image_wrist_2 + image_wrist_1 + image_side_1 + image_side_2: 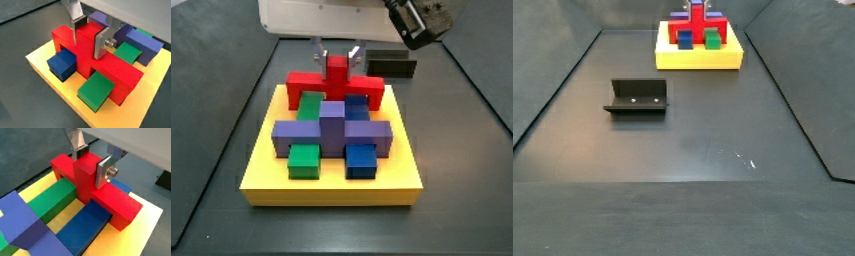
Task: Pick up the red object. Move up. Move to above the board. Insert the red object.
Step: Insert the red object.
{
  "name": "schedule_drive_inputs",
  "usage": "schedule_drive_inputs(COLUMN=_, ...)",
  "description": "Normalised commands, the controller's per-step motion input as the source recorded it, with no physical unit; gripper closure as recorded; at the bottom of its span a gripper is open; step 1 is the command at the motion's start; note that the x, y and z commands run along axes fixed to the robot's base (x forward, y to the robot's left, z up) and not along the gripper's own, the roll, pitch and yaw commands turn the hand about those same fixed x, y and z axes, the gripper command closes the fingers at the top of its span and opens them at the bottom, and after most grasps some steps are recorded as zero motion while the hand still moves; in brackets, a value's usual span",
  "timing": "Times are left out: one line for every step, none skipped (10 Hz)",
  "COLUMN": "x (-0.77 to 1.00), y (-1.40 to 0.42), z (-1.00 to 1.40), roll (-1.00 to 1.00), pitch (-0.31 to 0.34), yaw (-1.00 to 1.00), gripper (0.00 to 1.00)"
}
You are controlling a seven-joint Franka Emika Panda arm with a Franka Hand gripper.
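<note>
your gripper [93, 162] has its silver fingers [104, 172] clamped on the central post of the red object [100, 190], holding it upright so its legs seat on the yellow board [334, 188] behind the purple cross-shaped block [331, 132].

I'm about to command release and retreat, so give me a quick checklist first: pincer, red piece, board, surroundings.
1. Pincer holds the red piece's post, a finger plate on each side: ok.
2. Red piece upright, bar level in a side view: ok.
3. Red piece down on the board, legs straddling green block and blue block: looks ok.
4. Fully seated, legs flush with the board: ok.
5. Purple block untouched by the red piece: cannot tell from the side view.
6. Fixture far from the board, out of the retreat path: ok.
</note>
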Motion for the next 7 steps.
schedule_drive_inputs(x=-0.14, y=0.00, z=-0.35, roll=-0.12, pitch=-0.124, yaw=0.03, gripper=1.00)
schedule_drive_inputs(x=-0.15, y=0.08, z=-0.49, roll=-0.19, pitch=-0.193, yaw=0.05, gripper=1.00)
schedule_drive_inputs(x=-0.17, y=0.13, z=-0.47, roll=-0.26, pitch=-0.216, yaw=0.06, gripper=1.00)
schedule_drive_inputs(x=-0.15, y=0.13, z=-0.44, roll=-0.27, pitch=-0.220, yaw=0.08, gripper=1.00)
schedule_drive_inputs(x=-0.13, y=0.01, z=-0.36, roll=-0.11, pitch=-0.164, yaw=0.01, gripper=1.00)
schedule_drive_inputs(x=0.00, y=0.00, z=0.00, roll=0.00, pitch=-0.007, yaw=0.00, gripper=1.00)
schedule_drive_inputs(x=0.00, y=0.00, z=0.00, roll=0.00, pitch=0.000, yaw=0.00, gripper=1.00)
